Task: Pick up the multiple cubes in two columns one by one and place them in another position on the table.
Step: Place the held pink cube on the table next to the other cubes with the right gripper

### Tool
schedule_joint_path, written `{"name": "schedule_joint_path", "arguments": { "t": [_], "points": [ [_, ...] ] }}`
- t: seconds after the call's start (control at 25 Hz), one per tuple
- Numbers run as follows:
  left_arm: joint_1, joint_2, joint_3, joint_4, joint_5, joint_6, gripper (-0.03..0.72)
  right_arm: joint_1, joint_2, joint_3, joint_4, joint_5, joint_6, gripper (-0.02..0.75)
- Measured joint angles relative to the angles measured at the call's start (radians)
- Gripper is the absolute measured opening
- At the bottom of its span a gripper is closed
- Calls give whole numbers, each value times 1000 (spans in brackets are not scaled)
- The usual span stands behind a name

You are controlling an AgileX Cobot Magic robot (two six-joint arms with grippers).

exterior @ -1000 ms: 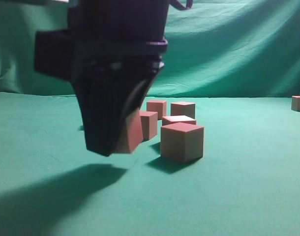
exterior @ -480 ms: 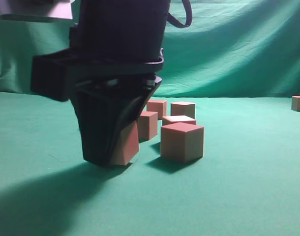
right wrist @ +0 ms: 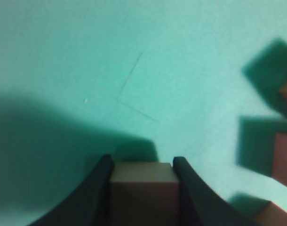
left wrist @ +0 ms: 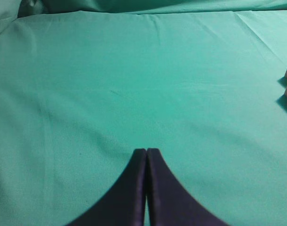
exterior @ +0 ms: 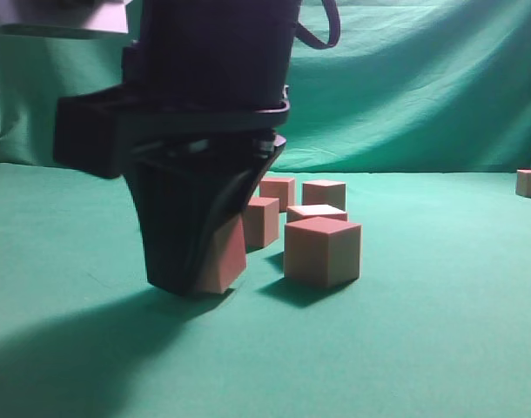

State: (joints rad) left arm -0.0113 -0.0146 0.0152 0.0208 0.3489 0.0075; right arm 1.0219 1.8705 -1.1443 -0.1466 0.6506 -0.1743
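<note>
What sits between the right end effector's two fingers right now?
A single pink cube fills the gap between the right end effector fingers, touching both; the right wrist view shows it clearly. In the exterior view it sits low at the green table.

free: bare table (exterior: 440,348) front and left | blocked: cubes (exterior: 322,251) clustered just right of right gripper (exterior: 200,279)
</note>
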Motion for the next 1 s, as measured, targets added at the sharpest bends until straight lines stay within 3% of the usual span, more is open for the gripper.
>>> {"name": "schedule_joint_path", "arguments": {
  "t": [0.8,0.84,1.0],
  "points": [
    [0,0,0,0,0,0,0,0,0,0,0,9,-21,255],
    [0,0,0,0,0,0,0,0,0,0,0,10,-21,315],
    [0,0,0,0,0,0,0,0,0,0,0,9,-21,313]
  ]
}}
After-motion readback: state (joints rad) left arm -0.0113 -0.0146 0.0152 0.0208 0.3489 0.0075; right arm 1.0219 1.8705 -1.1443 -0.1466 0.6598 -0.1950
